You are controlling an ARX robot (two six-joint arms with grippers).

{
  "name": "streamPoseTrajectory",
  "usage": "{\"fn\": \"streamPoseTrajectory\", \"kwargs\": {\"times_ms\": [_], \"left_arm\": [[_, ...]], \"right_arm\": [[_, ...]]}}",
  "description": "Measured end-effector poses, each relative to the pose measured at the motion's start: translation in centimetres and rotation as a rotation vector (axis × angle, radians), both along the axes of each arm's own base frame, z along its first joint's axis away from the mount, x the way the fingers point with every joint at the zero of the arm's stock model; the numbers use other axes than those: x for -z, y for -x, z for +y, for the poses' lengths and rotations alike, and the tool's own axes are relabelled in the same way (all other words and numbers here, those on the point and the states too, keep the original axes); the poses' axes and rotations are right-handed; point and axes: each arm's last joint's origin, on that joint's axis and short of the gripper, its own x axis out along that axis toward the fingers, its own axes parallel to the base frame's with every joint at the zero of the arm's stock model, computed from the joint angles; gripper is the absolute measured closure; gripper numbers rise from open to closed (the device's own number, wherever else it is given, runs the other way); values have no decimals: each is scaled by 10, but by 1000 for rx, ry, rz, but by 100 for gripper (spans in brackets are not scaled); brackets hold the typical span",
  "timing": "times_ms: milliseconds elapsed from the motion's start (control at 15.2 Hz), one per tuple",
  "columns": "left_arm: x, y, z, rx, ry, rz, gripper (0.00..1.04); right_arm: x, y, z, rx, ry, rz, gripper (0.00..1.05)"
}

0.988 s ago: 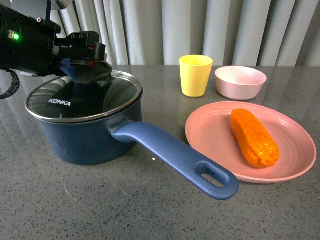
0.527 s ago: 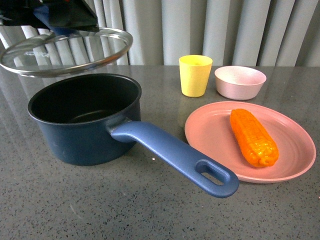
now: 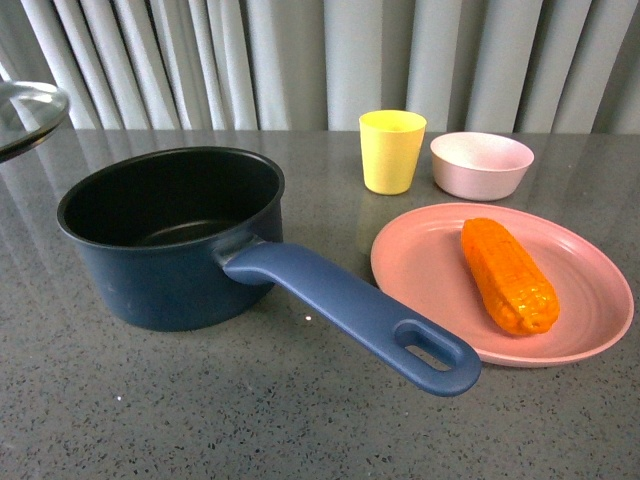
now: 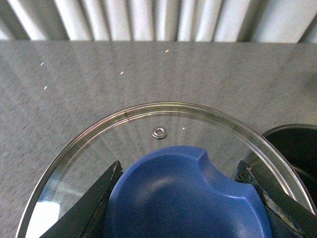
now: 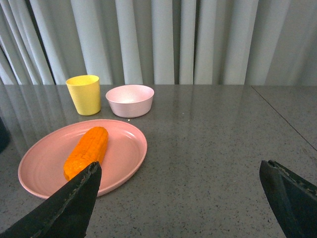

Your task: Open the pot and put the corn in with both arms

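Note:
The navy pot (image 3: 170, 240) stands open on the table at the left, its black inside bare, its long blue handle (image 3: 350, 315) pointing front right. The glass pot lid (image 3: 25, 115) hangs at the far left edge, above the table. In the left wrist view my left gripper (image 4: 183, 198) is shut on the lid's blue knob (image 4: 185, 193); the pot's rim (image 4: 292, 144) shows at the edge. The orange corn (image 3: 505, 275) lies on a pink plate (image 3: 590, 260). My right gripper (image 5: 185, 198) is open above bare table, right of the corn (image 5: 86, 151).
A yellow cup (image 3: 391, 150) and a small pink bowl (image 3: 480, 165) stand behind the plate; both show in the right wrist view, cup (image 5: 83, 94) and bowl (image 5: 130, 100). Grey curtains hang behind the grey speckled table (image 3: 250, 420).
My left gripper has lifted the lid off the pot and carried it up and left, nearly out of the front view. The pot now stands open. Corn and plate are unmoved.

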Motion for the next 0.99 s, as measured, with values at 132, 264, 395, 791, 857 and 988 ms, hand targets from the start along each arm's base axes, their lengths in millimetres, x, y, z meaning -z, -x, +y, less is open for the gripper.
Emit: {"fn": "streamPoseTrajectory", "kwargs": {"times_ms": [132, 264, 395, 791, 857, 988], "left_arm": [[15, -2, 44, -102, -12, 1, 43], [46, 17, 56, -174, -16, 58, 43], [68, 27, 48, -155, -1, 100, 43], [107, 33, 33, -148, -12, 123, 43], [110, 32, 32, -153, -14, 120, 43], [111, 28, 29, -157, -21, 90, 43]], "right_arm": [[0, 0, 0, 0, 0, 0, 6], [0, 0, 0, 0, 0, 0, 6], [0, 0, 0, 0, 0, 0, 6], [0, 0, 0, 0, 0, 0, 6], [0, 0, 0, 0, 0, 0, 6], [0, 0, 0, 0, 0, 0, 6]]}}
